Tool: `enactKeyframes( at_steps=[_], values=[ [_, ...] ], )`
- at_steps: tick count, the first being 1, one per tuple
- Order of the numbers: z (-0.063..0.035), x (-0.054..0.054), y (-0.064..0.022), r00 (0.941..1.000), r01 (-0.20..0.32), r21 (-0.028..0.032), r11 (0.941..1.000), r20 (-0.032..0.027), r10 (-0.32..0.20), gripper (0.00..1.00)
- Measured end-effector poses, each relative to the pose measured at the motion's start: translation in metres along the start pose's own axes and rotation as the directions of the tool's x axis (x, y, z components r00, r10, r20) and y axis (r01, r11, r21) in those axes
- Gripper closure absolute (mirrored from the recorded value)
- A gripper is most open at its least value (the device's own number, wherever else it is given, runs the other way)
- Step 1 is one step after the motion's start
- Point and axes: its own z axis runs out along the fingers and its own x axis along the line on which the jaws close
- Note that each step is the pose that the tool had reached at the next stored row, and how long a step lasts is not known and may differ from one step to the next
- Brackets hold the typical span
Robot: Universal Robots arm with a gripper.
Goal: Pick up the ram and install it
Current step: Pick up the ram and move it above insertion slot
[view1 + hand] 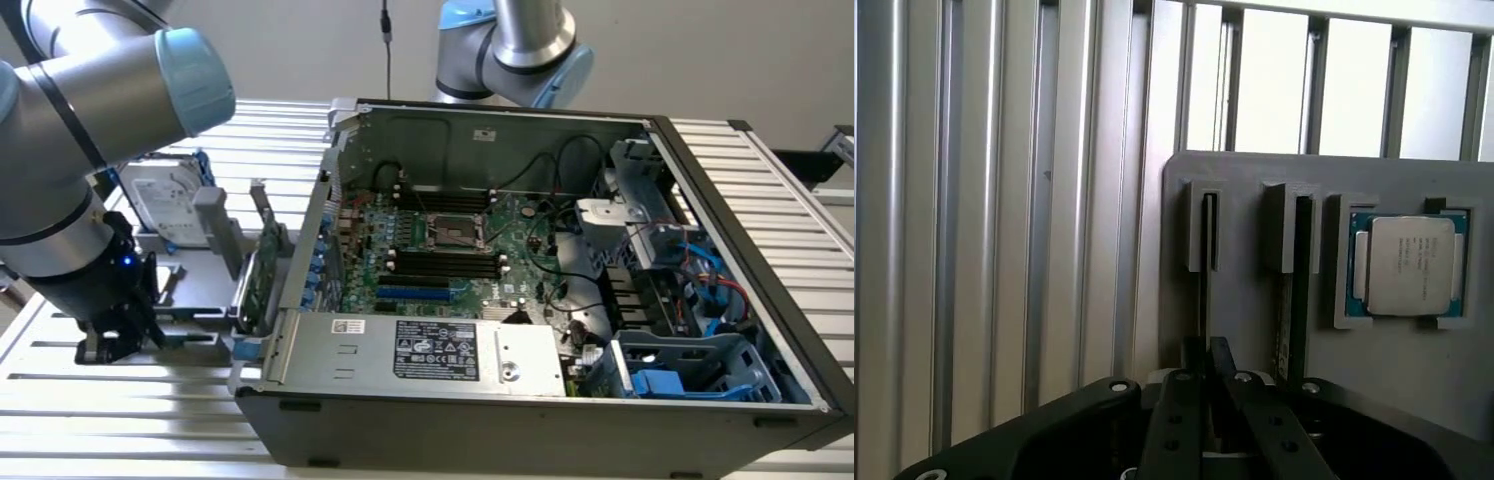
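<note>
Jaws pinch nearly together on the ram [1204, 300], which stands on edge in the grey holder [1244, 300] near the processor [1409, 262]. We judge a centred, square grip matters, so the stick cannot twist in its slot. Our arm [60, 220] reaches straight down at the exterior view's left of the computer case [534, 420]

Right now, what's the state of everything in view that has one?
gripper, shut on the ram.
ram, on edge in a slot of the holder.
second stick, on edge in the neighbouring slot, untouched.
processor, flat in its holder recess.
computer case, side open.
memory slots, look empty.
</note>
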Motion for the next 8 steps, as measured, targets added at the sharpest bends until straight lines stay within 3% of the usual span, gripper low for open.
enactKeyframes(
  at_steps=[8],
  values=[
    [-0.0047, -0.0004, 0.0002, 1.0, 0.0, -0.002, 1.0, 0.0006, 0.0, 0.86]
  ],
)
